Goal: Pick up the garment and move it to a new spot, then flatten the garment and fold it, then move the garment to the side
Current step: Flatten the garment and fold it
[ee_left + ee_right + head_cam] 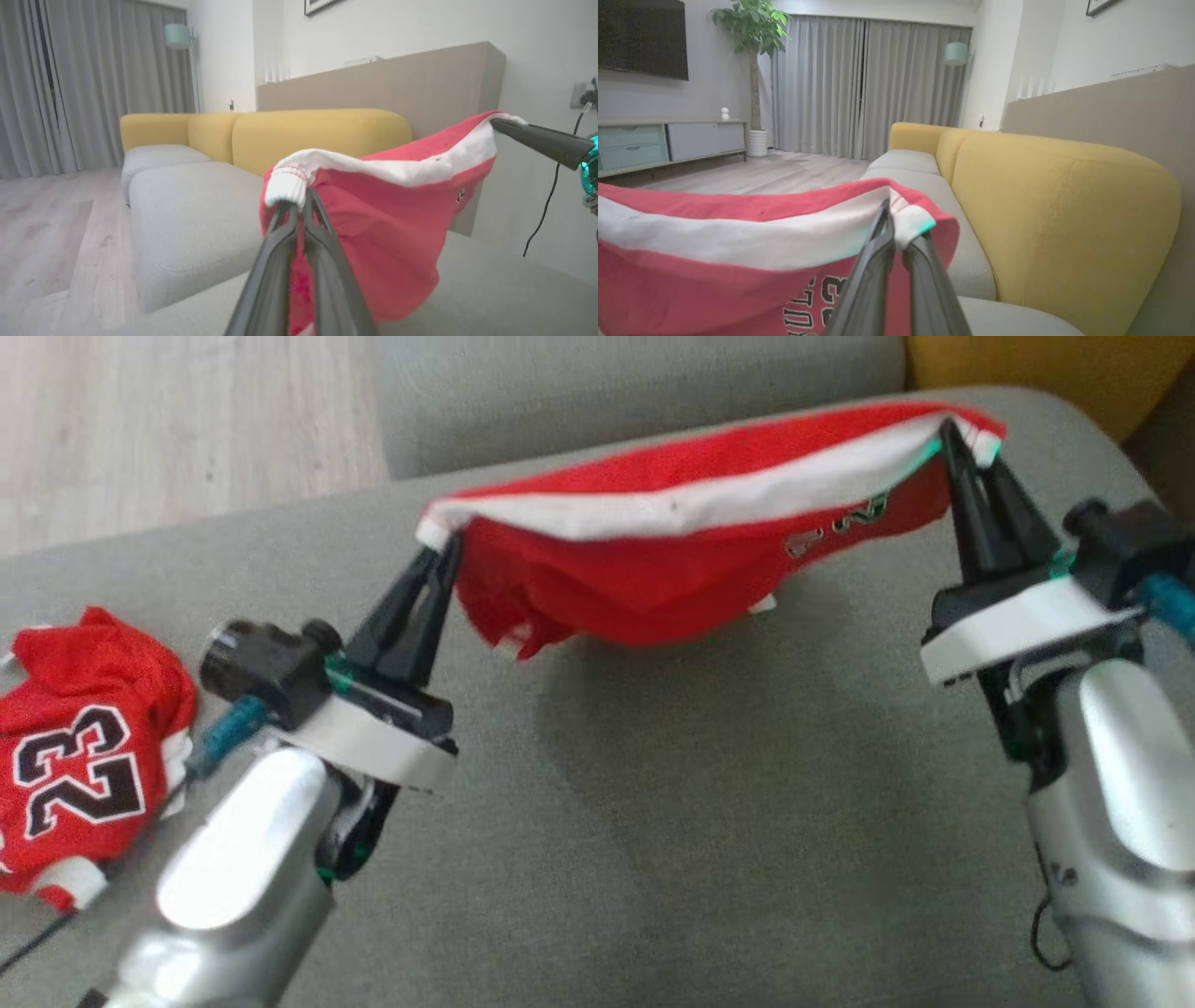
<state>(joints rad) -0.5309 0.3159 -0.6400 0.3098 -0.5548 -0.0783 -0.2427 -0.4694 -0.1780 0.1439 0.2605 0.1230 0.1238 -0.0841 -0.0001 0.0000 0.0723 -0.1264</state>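
The garment point(644, 569) hangs in the upper middle of the head view, strung between the two grippers above the grey cushion point(672, 821). Its red belly sags close to the cushion; whether it touches, I cannot tell. It looks light, soft and limp: it will keep no shape by itself and droops wherever it is not held. The white band point(709, 499) is the firmer edge and the sensible place to hold, at its two ends. The left gripper point(446, 549), left of centre, is closed on the band's left corner, fingers pinched together with cloth between them. The right gripper point(962, 439), at upper right, is likewise clamped on the band's right corner. A second red jersey point(84, 756), numbered 23, lies crumpled at the lower left edge, well apart.
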